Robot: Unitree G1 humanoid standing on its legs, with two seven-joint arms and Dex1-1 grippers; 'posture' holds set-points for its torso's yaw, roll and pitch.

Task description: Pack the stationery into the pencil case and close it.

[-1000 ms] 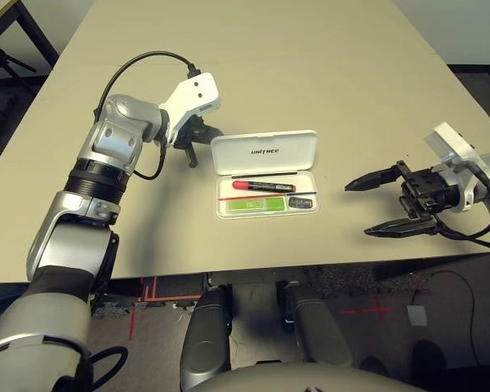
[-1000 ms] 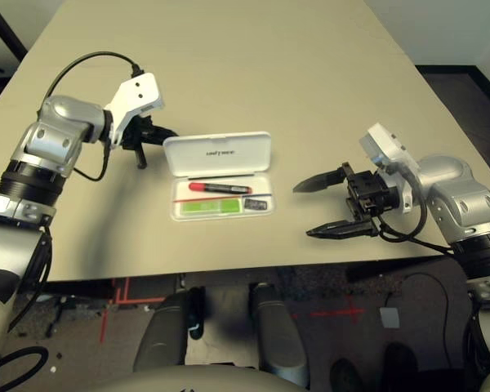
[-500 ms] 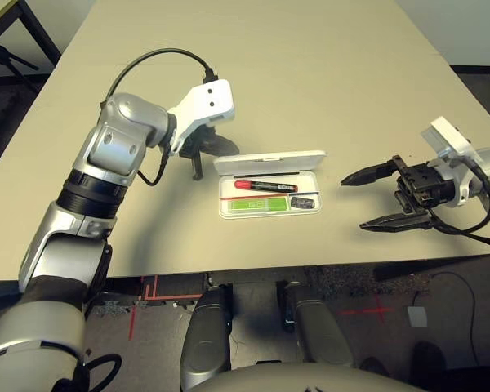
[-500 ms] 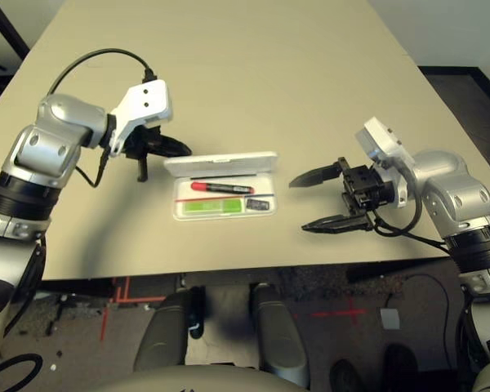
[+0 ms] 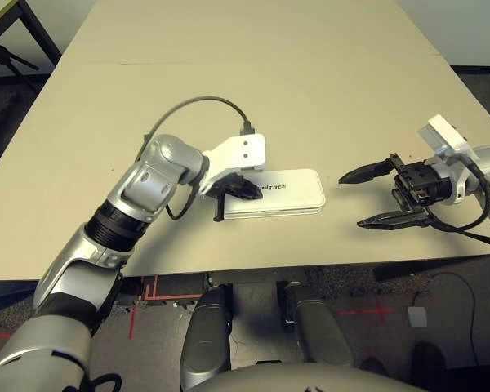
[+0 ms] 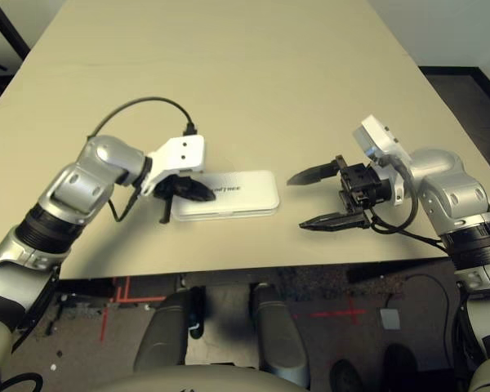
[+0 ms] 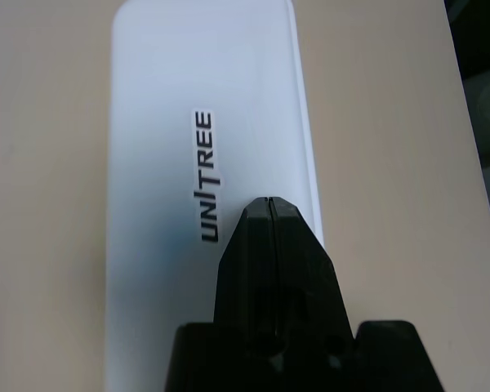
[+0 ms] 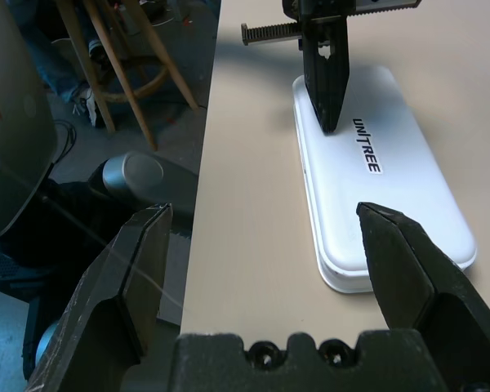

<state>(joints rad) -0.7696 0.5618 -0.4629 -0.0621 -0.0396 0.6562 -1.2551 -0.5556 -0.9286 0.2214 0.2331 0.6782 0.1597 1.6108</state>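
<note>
The white pencil case point(image 5: 290, 194) lies flat near the table's front edge with its lid down and the "UNITREE" print facing up. The stationery is hidden inside it. My left gripper point(image 5: 250, 193) is shut, its joined fingertips resting on the lid near the case's left end, just beside the print point(image 7: 207, 175). My right gripper point(image 5: 353, 201) hovers open a short way to the right of the case, holding nothing, its fingers point(image 8: 139, 261) spread wide and aimed at the case point(image 8: 392, 212).
The beige table point(image 5: 253, 73) stretches far behind the case. Its front edge point(image 5: 310, 268) runs close below the case and both grippers. A wooden stool point(image 8: 122, 73) stands on the floor beyond the table's side.
The lid has swung from open to fully down. My left gripper came from the left of the lid forward onto its top. The right gripper has barely moved.
</note>
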